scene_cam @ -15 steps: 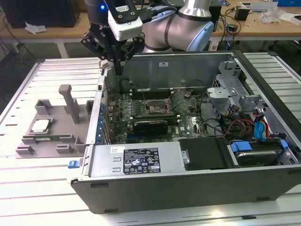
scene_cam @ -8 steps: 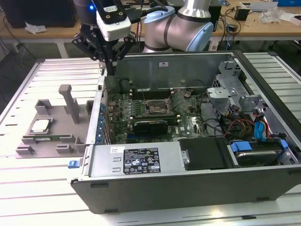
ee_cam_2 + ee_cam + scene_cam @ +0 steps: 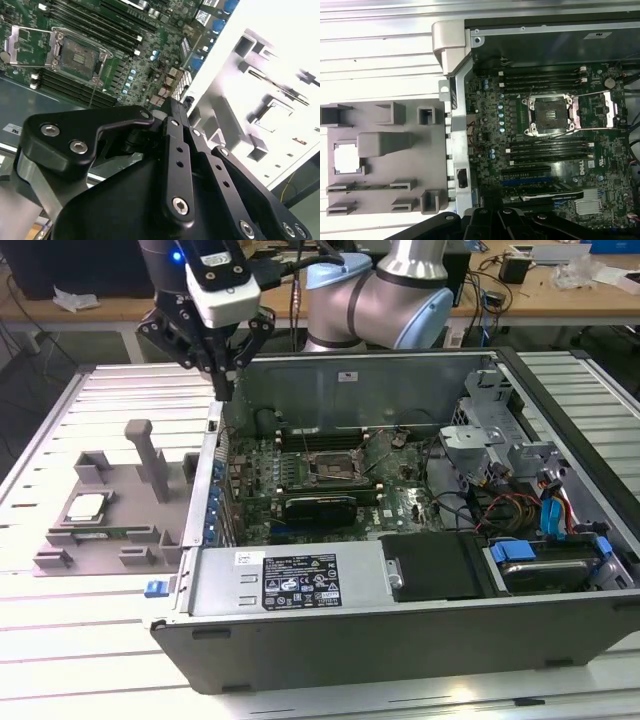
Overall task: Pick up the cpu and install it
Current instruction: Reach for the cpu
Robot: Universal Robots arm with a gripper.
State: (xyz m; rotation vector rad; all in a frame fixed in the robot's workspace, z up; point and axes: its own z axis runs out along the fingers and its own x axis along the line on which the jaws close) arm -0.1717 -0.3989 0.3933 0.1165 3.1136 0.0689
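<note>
Gripper (image 3: 228, 386), pinched together and empty, hangs by one open case (image 3: 430, 635); one cpu (image 3: 87, 506) lies in one tray (image 3: 130, 505).

Bent arm (image 3: 385, 295) holds claw (image 3: 227, 388) pointing down (approx. vertical) w/ fingers (image 3: 173, 150) closed tip-to-tip.
</note>
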